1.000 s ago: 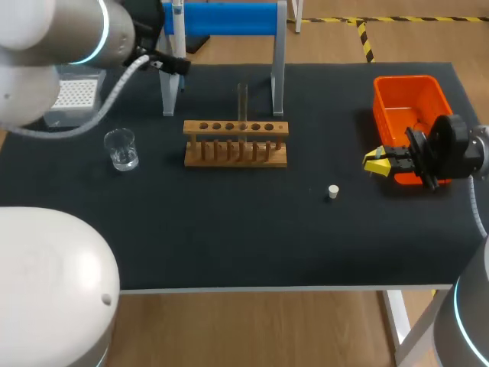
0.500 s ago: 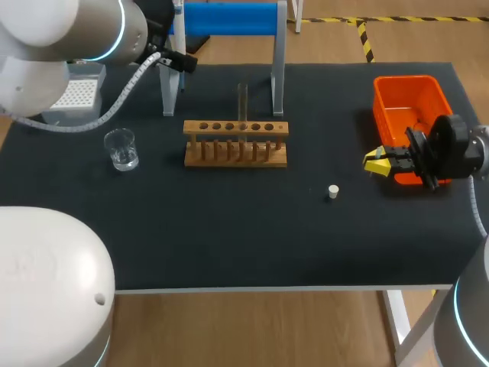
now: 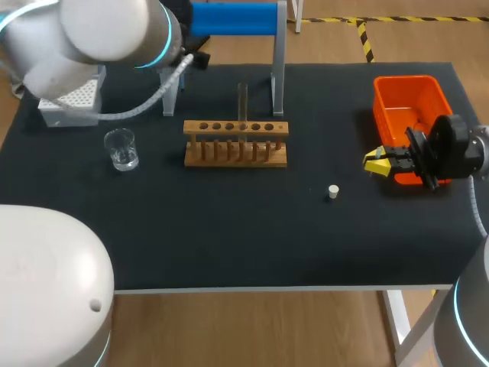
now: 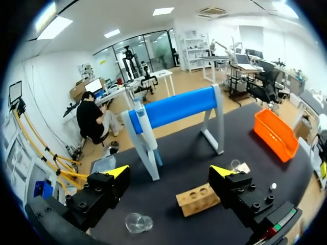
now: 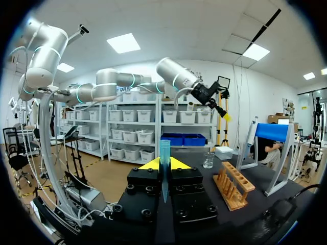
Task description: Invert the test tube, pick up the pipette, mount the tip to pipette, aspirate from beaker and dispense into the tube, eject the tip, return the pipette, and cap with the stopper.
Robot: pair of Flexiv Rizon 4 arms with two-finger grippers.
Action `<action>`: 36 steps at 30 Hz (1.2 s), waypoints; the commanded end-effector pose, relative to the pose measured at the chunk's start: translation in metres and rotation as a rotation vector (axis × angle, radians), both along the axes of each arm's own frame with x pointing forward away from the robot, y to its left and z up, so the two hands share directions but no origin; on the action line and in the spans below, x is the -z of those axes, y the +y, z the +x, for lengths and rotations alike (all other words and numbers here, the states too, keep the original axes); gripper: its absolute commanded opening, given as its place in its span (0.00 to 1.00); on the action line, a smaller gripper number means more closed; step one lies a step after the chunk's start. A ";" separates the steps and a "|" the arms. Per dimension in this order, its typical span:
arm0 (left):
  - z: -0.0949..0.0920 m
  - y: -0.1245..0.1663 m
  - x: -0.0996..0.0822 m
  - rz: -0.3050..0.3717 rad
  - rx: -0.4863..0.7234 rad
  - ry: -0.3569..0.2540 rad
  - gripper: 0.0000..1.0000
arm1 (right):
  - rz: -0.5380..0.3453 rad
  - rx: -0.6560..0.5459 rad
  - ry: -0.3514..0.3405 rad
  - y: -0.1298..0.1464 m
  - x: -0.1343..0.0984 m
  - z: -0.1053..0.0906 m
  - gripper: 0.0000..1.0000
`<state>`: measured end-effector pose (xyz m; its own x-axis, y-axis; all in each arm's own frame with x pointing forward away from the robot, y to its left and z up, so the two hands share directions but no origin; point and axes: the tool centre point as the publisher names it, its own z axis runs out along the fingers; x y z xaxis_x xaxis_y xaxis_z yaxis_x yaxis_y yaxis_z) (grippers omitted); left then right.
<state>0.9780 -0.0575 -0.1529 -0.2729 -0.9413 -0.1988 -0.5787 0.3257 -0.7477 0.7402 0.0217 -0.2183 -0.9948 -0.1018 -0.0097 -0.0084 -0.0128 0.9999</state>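
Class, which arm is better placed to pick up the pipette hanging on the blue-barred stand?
Left. The left hand, open, faces the blue-barred stand where the white-and-blue pipette hangs; the right hand sits far off by the orange plastic bin.

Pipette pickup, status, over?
Left gripper open, short of pipette on blue stand. Right gripper shut by orange bin. Test tube upright in rack. Nothing blocking the pipette.

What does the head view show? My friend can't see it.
A wooden rack holding one upright test tube stands in the middle of a black table, with a glass beaker to its left and a small white stopper to its right. The right end effector sits by an orange bin; the left arm is over the back left corner.
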 end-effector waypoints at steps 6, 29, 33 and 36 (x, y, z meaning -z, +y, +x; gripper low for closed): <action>0.024 0.002 0.021 -0.054 -0.079 -0.068 1.00 | 0.000 -0.001 0.000 -0.001 0.000 0.000 0.00; 0.093 0.002 0.043 -0.167 -0.151 -0.155 1.00 | 0.000 -0.001 0.000 -0.001 0.000 0.000 0.00; 0.108 0.004 0.044 -0.190 -0.177 -0.177 1.00 | 0.000 -0.001 0.000 -0.001 0.000 0.000 0.00; 0.117 0.004 0.044 -0.201 -0.187 -0.197 1.00 | 0.000 -0.001 0.000 -0.001 0.000 0.000 0.00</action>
<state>1.0828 -0.0495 -0.1914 -0.0705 -0.9966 -0.0421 -0.4596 0.0699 -0.8854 0.7402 0.0216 -0.2183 -0.9948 -0.1017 -0.0096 -0.0083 -0.0127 0.9999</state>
